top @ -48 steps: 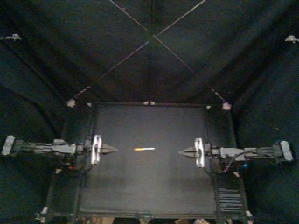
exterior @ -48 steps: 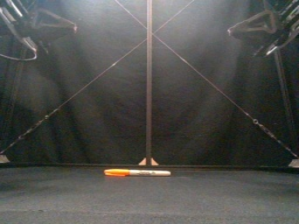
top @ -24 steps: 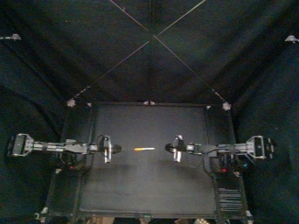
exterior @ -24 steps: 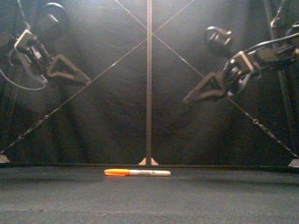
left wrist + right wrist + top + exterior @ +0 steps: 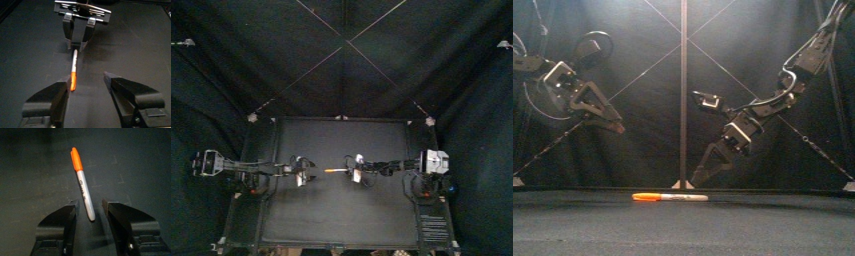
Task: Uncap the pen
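A marker pen (image 5: 334, 171) with a white barrel and an orange cap (image 5: 645, 197) lies flat on the black table, cap end toward the left arm. My left gripper (image 5: 85, 80) is open, hanging above the table just left of the cap (image 5: 71, 80). My right gripper (image 5: 89, 203) is open too, its jaws either side of the barrel's bare end (image 5: 87, 203) and a little above it. In the front view the left gripper (image 5: 613, 122) hangs higher than the right gripper (image 5: 698, 177). Neither touches the pen (image 5: 671, 197).
The right gripper (image 5: 79, 22) shows at the far end of the pen in the left wrist view. The black table (image 5: 338, 215) lies bare around the pen.
Both arms have swung in from the table's sides toward the pen and come down. Both grippers, shut earlier, now stand open.
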Robot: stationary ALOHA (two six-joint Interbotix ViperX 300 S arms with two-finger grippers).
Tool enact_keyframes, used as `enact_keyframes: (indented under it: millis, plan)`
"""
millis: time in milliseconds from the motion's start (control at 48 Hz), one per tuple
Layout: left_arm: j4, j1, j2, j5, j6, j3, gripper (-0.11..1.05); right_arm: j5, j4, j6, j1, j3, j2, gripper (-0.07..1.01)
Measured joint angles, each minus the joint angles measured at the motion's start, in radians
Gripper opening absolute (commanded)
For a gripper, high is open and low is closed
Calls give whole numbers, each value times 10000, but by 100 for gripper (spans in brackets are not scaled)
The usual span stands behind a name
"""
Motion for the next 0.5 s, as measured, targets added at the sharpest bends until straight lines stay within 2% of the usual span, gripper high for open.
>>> enact_keyframes:
  millis: [167, 250, 333, 417, 500]
  plan:
    - [0, 15, 245, -15, 0, -138, 102, 230, -46, -46, -15, -353, 353, 80]
    - [0, 46, 291, -15, 0, -199, 102, 261, -61, 31, -15, -445, 522, 80]
    - [0, 61, 291, -15, 15, -215, 102, 291, -77, -46, -15, -491, 690, 79]
    - [0, 61, 291, -15, 15, -230, 102, 353, -123, -15, -15, -522, 844, 75]
    - [15, 61, 307, -15, 0, -230, 102, 414, -199, -15, 0, -552, 890, 64]
